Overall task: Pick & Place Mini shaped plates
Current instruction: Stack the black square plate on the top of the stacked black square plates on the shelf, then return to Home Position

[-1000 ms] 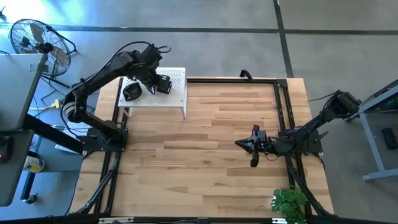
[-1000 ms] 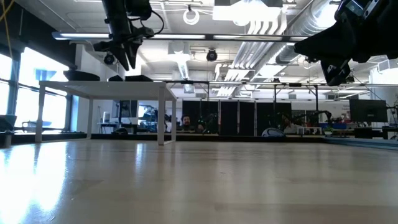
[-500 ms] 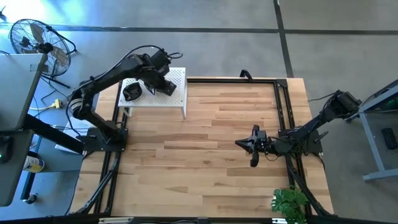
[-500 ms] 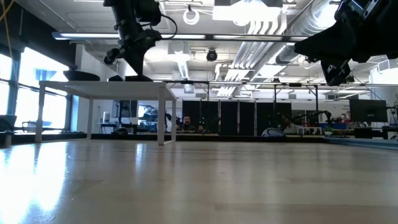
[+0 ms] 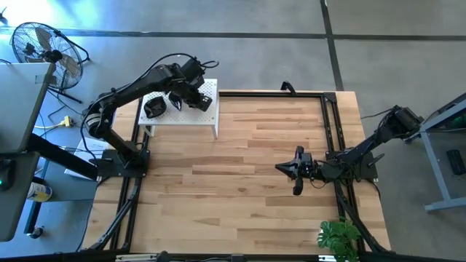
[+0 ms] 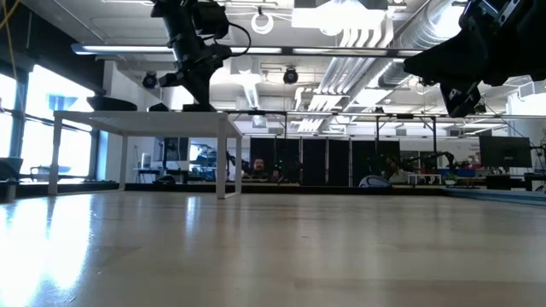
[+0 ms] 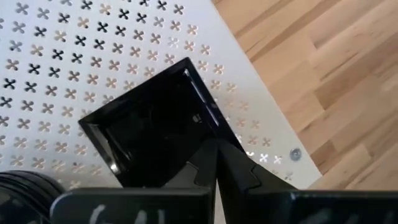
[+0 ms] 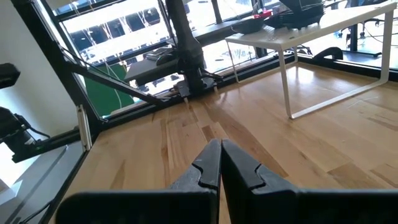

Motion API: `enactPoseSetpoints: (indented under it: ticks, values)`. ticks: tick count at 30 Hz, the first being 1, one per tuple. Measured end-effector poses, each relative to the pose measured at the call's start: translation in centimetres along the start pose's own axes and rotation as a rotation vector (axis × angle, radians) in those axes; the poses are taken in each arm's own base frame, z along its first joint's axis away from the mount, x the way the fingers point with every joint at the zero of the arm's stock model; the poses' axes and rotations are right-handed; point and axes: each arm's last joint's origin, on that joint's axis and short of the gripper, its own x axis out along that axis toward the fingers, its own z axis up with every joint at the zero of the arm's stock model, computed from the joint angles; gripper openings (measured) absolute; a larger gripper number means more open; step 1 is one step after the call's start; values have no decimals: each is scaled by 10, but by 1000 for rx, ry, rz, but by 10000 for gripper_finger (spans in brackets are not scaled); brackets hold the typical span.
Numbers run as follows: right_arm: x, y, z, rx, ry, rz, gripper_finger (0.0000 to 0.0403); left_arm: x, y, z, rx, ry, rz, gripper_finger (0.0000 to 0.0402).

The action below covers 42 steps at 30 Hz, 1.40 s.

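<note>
The left arm reaches from its base at the tabletop's [image 5: 255,153] left edge up and over the white stand [image 5: 207,116] at the far left corner, bent at the elbow, wrist angled down. Its left claw [image 7: 217,163] is clenched, the two dark fingers pressed together at the edge of a square black plate [image 7: 149,127] that lies flat on the stand's perforated top. Whether the fingertips pinch the plate's rim or only touch it cannot be told, since the fingers cover that edge. A second dark dish [image 5: 153,108] sits further left on the stand; in the left wrist view only a rounded sliver of it [image 7: 25,190] shows, cut off at the corner.

From table height the plates are thin dark shapes on the stand, in plain view.

The right arm waits low over the right side of the tabletop, stretched inward, its right claw [image 8: 219,163] clenched on nothing.
</note>
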Motion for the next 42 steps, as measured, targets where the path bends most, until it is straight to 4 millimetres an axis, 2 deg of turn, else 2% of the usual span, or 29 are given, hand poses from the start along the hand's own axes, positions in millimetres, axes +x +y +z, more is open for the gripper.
enactPoseSetpoints:
  ticks: [13, 18, 23, 28, 34, 38, 42]
  values:
    - [0, 0, 0, 0, 0, 0, 0, 0, 1, 2, 31, -34, 51, 1]
    - [0, 0, 0, -5, 0, 0, 0, -19, 1, -2, 84, -103, 74, 1]
    - [0, 0, -1, -20, 14, 8, 0, -39, -19, -10, 180, -247, 133, 1]
    - [0, 0, -3, -75, 30, 20, 0, -56, -52, -25, 347, -453, 45, 1]
    - [5, -6, 0, -181, 20, 0, 0, -38, -83, -61, 512, -702, -198, 1]
    - [13, -19, 8, -262, 15, 24, 0, -19, -90, -90, 581, -831, -346, 1]
    - [19, -34, 23, -332, -10, 87, 0, 4, -87, -116, 606, -884, -444, 1]
